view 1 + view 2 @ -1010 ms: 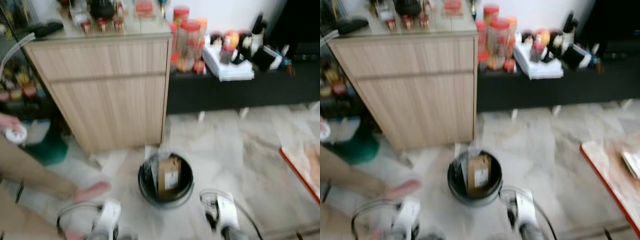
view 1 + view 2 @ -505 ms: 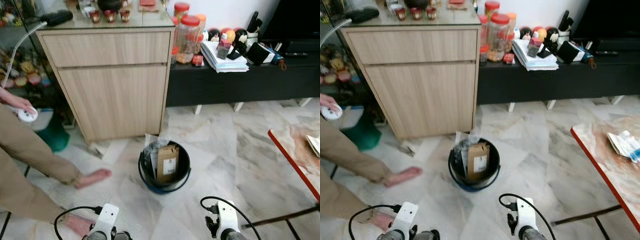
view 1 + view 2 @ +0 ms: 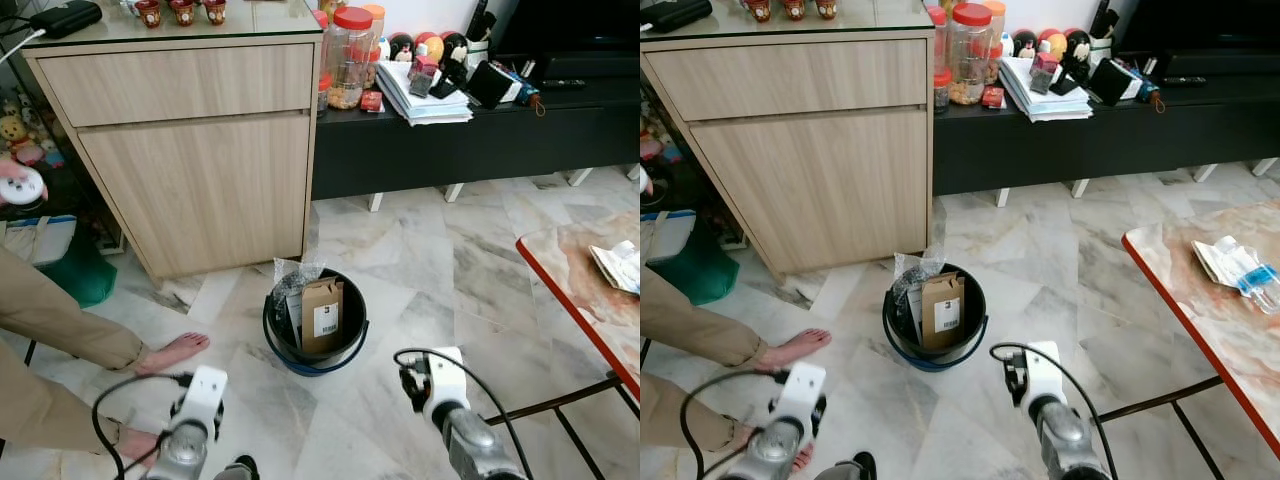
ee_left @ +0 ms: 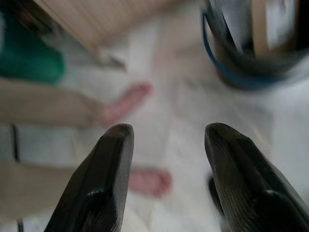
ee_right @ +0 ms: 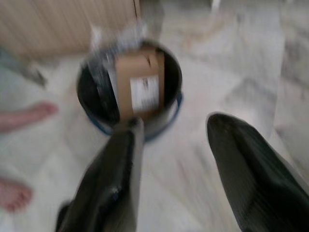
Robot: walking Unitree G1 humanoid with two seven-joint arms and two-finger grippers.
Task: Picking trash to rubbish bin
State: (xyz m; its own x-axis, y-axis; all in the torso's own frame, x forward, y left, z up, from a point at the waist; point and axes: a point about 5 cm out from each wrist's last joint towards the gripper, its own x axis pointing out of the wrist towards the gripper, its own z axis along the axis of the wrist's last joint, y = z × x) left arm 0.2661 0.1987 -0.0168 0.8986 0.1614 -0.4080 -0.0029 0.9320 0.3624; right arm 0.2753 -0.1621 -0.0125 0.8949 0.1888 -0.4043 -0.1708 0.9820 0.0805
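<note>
Black rubbish bin [image 3: 315,325] stands on the marble floor [image 3: 430,280] before me, brown carton [image 3: 321,315] inside; my left hand [image 4: 166,186] and right hand [image 5: 176,174] hang spread and empty; next, I judge, fetch the wrappers [image 3: 1235,268] from the bench [image 3: 1185,300].

Each silver forearm ends in a white, boxy wrist housing, and the left arm [image 3: 190,432] carries a black cable that loops out from the housing and curves back along its outer side. The right arm [image 3: 455,420] has a like black cable arching over its white housing, with a dark fitting on the housing's inner face and a rounded grey metal segment behind it. The left gripper [image 4: 168,140] and the right gripper [image 5: 173,130] each show two long black fingers [image 4: 104,186], broad and thick at the base, narrowing to blunt rounded tips, with a smooth, faintly glossy surface.
</note>
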